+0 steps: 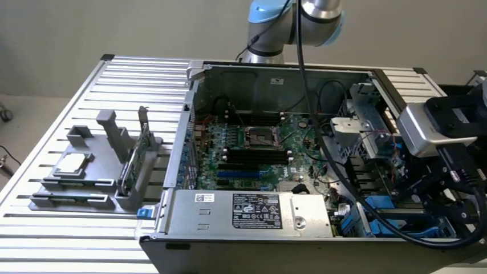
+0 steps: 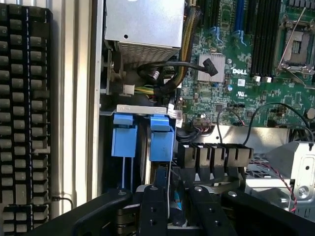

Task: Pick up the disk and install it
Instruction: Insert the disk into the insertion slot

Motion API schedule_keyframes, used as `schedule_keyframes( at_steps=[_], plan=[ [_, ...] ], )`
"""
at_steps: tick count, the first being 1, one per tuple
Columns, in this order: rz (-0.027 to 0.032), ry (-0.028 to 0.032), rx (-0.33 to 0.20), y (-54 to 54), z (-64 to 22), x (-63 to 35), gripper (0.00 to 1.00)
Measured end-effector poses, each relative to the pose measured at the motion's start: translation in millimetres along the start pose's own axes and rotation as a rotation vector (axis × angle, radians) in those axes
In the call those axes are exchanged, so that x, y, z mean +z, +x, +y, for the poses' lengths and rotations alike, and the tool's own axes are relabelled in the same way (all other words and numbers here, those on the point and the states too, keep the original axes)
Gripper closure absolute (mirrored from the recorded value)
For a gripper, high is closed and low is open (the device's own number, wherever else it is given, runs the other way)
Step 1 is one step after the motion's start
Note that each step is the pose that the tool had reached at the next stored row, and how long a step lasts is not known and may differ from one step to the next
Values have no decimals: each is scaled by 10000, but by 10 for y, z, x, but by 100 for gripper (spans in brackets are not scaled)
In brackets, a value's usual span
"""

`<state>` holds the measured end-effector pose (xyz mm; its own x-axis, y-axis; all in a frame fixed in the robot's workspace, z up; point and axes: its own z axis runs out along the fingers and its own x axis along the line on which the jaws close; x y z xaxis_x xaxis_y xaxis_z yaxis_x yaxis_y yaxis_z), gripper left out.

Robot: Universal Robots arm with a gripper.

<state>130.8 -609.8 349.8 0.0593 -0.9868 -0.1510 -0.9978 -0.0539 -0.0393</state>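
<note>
My gripper [image 2: 178,212] hangs over the drive bay corner of the open computer case [image 1: 190,114]. Its two black fingers [image 2: 152,211] stand close together, closed on a thin blue and grey edge that looks like the disk [image 2: 177,206] seen edge-on. Just beyond the fingertips, two bright blue carrier tabs [image 2: 162,137] stick up from the bay, side by side. In the exterior view the arm's wrist with its grey camera block [image 1: 434,131] hovers over the case's right side, above blue parts in the bay [image 1: 380,206].
A grey power supply [image 1: 251,212] and black cables [image 2: 162,78] lie beside the bay. The green motherboard [image 1: 259,142] fills the case floor. On the exterior view's left, a grey fixture [image 1: 84,188] holds a silver chip [image 1: 72,164] and a green card [image 1: 131,165]. A keyboard [image 2: 24,98] lies outside the case.
</note>
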Motion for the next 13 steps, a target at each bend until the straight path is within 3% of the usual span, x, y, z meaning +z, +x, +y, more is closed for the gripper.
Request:
schedule_keyframes(
  at_steps=[13],
  plan=[
    [6, -28, -175, 35, -5, 223, 75]
  ],
)
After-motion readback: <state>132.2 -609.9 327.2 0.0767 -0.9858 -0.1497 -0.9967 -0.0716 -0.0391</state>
